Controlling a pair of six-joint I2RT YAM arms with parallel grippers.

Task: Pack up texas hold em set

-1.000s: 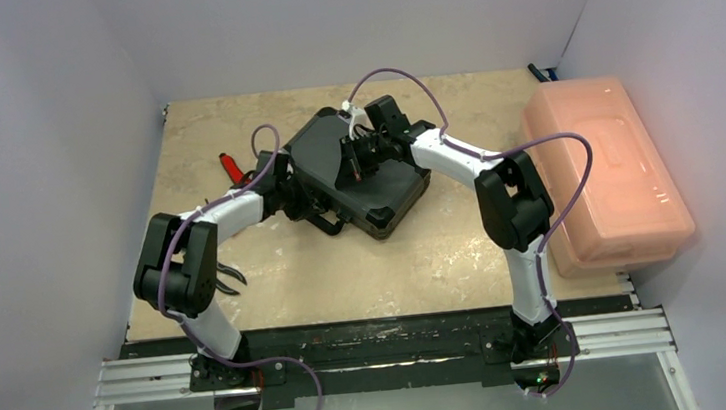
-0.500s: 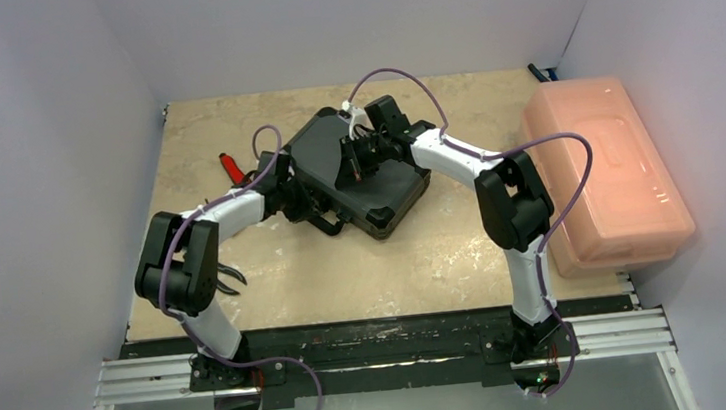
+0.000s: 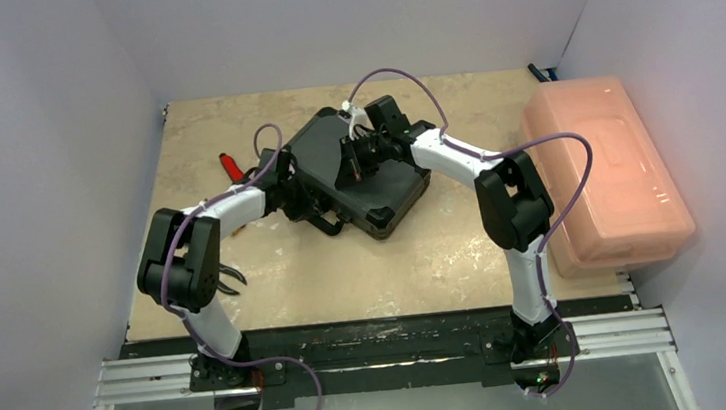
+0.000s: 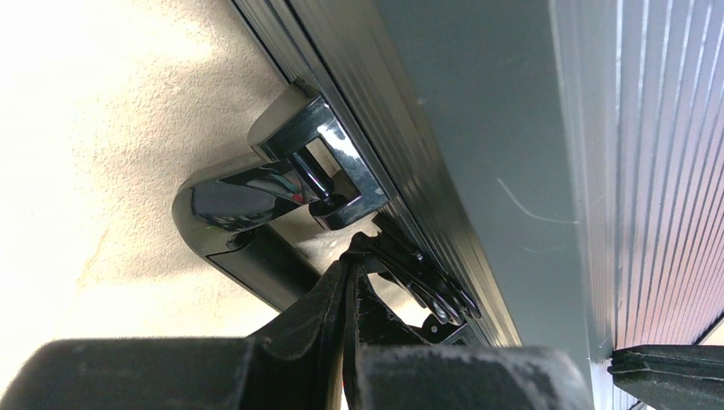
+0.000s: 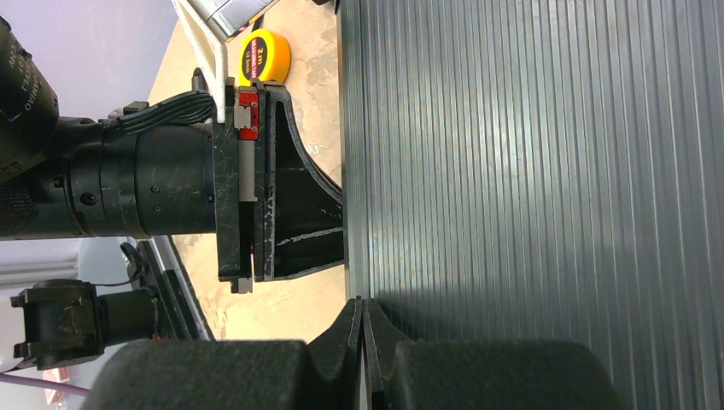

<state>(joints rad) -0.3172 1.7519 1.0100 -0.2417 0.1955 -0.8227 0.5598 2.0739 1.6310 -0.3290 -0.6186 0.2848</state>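
Note:
The black briefcase (image 3: 378, 188) of the hold em set lies closed in the middle of the table. Chips, cards, dice and buttons are out of view. My left gripper (image 3: 289, 187) is at the case's left side, by the handle. In the left wrist view its shut fingertips (image 4: 350, 265) touch the black latch (image 4: 423, 286) below the glossy handle (image 4: 248, 205). My right gripper (image 3: 355, 161) rests on the lid. In the right wrist view it is shut (image 5: 362, 306) at the edge of the ribbed lid (image 5: 529, 171).
A red-handled tool (image 3: 231, 165) lies left of the case, behind my left arm. The large pink bin (image 3: 605, 172) stands at the right edge. A yellow tape measure (image 5: 263, 58) shows in the right wrist view beyond the case. Walls enclose the table.
My left arm has edged slightly to the right, toward the case. The right arm and the case have not visibly moved.

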